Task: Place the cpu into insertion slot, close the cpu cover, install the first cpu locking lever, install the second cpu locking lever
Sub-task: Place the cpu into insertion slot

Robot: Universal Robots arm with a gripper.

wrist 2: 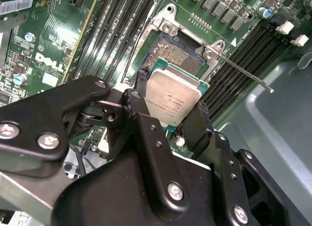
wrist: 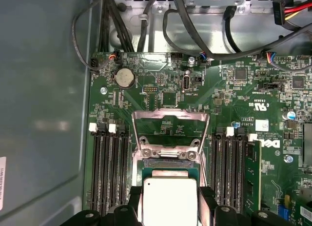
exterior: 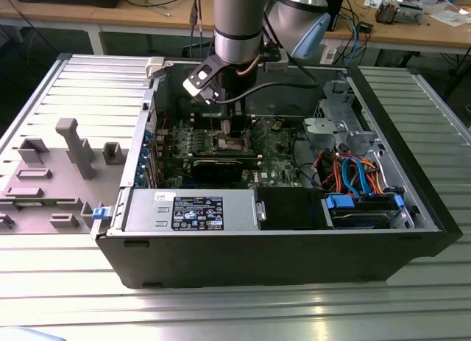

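Exterior view: gripper [exterior: 233, 133] low in case [exterior: 257, 256] over board [exterior: 283, 146]; second wrist view: fingers [wrist 2: 199, 122] clenched on cpu [wrist 2: 171, 99], held flat just above slot [wrist 2: 178, 52], partly bare beyond; first wrist view: cpu edges square to slot, cover [wrist: 170, 122] swung open beyond.

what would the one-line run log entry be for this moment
grip: black finger tool shut on flat square silver-topped cpu | position: over square metal-rimmed insertion slot, not seated | silver metal-frame cpu cover: open
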